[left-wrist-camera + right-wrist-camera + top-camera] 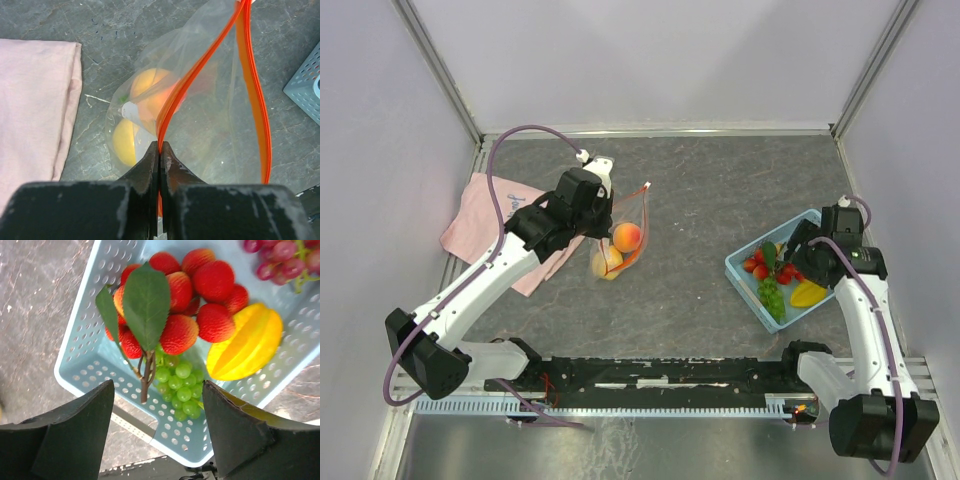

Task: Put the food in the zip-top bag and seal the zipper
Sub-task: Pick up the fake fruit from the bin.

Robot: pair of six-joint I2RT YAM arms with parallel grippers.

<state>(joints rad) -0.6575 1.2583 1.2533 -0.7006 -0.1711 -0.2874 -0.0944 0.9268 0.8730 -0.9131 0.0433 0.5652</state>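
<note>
L gripper (160, 148): jaws fully closed, pinching one zipper (253, 90) strip partway along the bag mouth; the orange-red strip comes out from between the tips. Zip-top bag (620, 240) sits left of table centre, just right of the pink cloth (485, 215), hanging down from the L gripper (608, 180). Can't tell if the bag bottom touches the tabletop. Mouth is open: the 2 zipper strips bow apart, meeting at the end away from the L gripper. Inside the bag are 2 orange-yellow round fruits (627, 236), one orange w/ a red blush, the other paler yellow (124, 142) and nearer, touching each other. Small white label (129, 110) on the bag wall over the fruit.

R gripper (157, 387): jaws wide apart, nothing betw. them, hanging above the light-blue basket (90, 330). Basket is on the right side of the table, well apart from the bag, set at an angle to the table edge. In the basket: red berry bunch (200, 295) w/ green leaves (146, 302) on a stem, green grapes (177, 385) under the leaves, yellow star fruit (247, 345) beside the berries, red grapes (285, 255) at the far corner. R gripper (800, 250) is over the basket's middle, not touching any fruit as far as the views show.
</note>
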